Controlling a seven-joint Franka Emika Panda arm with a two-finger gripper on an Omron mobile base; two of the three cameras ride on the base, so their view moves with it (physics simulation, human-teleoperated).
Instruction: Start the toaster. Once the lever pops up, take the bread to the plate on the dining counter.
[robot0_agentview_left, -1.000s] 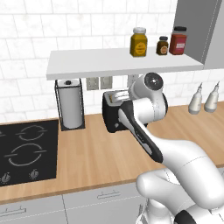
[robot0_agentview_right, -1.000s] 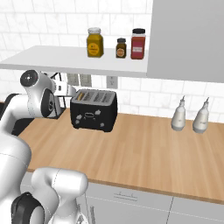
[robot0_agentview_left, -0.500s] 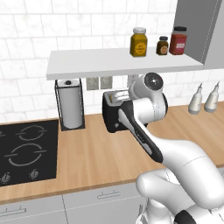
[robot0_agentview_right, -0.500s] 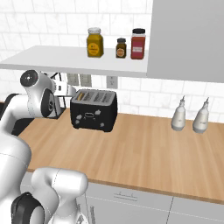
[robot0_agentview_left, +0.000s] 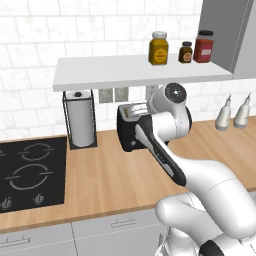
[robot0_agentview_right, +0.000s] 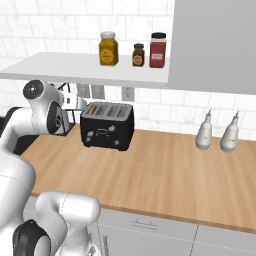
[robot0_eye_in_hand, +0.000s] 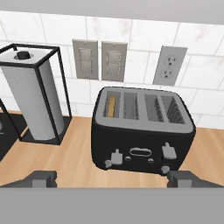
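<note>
The black toaster (robot0_eye_in_hand: 142, 131) stands on the wood counter by the tiled wall, also seen in the left base view (robot0_agentview_left: 129, 132) and the right base view (robot0_agentview_right: 107, 125). The bread (robot0_eye_in_hand: 112, 106) sits upright in the toaster's leftmost slot, with only its tan top edge showing. Two pale levers (robot0_eye_in_hand: 116, 157) (robot0_eye_in_hand: 169, 152) stick out of the toaster's front. My gripper (robot0_eye_in_hand: 112, 179) hovers in front of and slightly above the toaster, open, with its fingertips (robot0_eye_in_hand: 41, 178) wide apart and nothing between them. The plate and the dining counter are out of view.
A paper towel roll (robot0_eye_in_hand: 33, 105) in a black wire stand is left of the toaster, and a black cooktop (robot0_agentview_left: 27, 172) lies further left. Wall outlets (robot0_eye_in_hand: 168, 65) sit behind. A white shelf (robot0_agentview_left: 140, 72) with jars overhangs the toaster. Two white bottles (robot0_agentview_right: 217, 132) stand at the right.
</note>
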